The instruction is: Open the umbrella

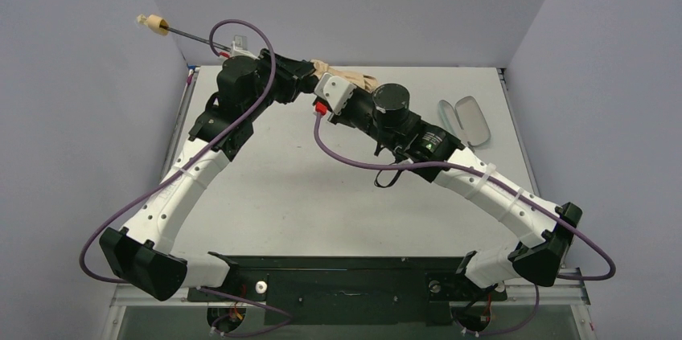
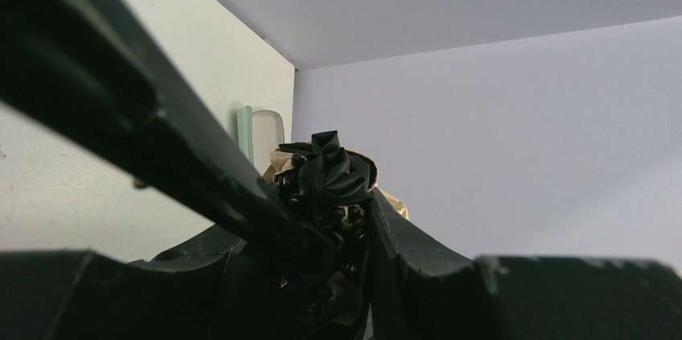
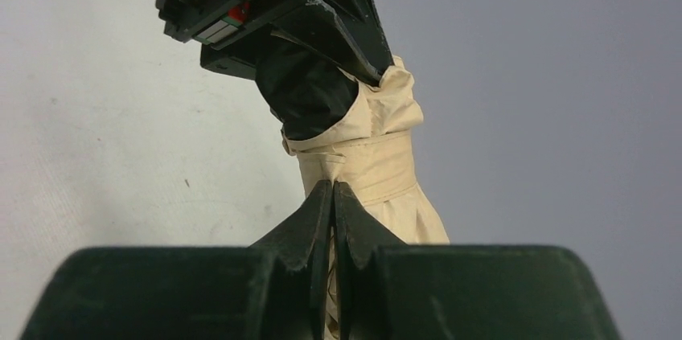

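While only the overhead view shows its knob (image 1: 153, 24) jutting up-left, the umbrella (image 1: 358, 79) hangs above the bench (image 1: 322, 195) — left end effector (image 2: 338, 219) clamping it, right end effector (image 3: 332, 199) closed tight against its tan fabric.

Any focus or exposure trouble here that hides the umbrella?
Top external: evenly lit and sharp, though the arms cover much of the umbrella. Left wrist: the left fingers and a near dark bar are blurred, nearly black against bright walls. Right wrist: the right fingers are dark and soft-edged; the beige fabric is crisp.
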`<action>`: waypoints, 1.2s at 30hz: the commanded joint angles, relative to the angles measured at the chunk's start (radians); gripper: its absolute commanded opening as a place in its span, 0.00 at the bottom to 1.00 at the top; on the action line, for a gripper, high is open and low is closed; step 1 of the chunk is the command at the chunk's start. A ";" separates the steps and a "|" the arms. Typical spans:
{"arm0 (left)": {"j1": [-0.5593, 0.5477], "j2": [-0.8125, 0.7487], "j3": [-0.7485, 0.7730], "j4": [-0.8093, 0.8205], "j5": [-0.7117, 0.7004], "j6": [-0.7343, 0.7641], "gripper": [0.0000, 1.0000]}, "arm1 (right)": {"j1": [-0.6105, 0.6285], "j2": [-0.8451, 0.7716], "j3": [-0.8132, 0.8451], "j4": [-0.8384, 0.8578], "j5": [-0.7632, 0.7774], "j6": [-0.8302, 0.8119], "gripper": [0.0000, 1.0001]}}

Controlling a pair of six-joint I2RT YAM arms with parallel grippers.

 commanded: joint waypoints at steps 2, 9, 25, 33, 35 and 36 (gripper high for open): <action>-0.016 -0.019 0.048 0.123 0.031 -0.029 0.00 | -0.045 0.021 0.077 -0.120 -0.228 0.073 0.00; -0.026 -0.019 0.047 0.128 0.031 -0.034 0.00 | -0.040 0.047 0.102 -0.206 -0.352 0.081 0.00; -0.028 -0.019 0.062 0.130 0.032 -0.056 0.00 | -0.004 0.055 0.053 -0.261 -0.329 0.038 0.00; -0.027 -0.026 0.051 0.129 0.024 -0.055 0.00 | 0.005 -0.011 -0.003 -0.247 -0.309 0.026 0.00; -0.025 -0.028 0.046 0.127 0.023 -0.053 0.00 | 0.013 -0.058 -0.011 -0.218 -0.288 0.048 0.00; -0.024 -0.031 0.045 0.126 0.023 -0.052 0.00 | 0.018 -0.076 -0.027 -0.201 -0.260 0.071 0.06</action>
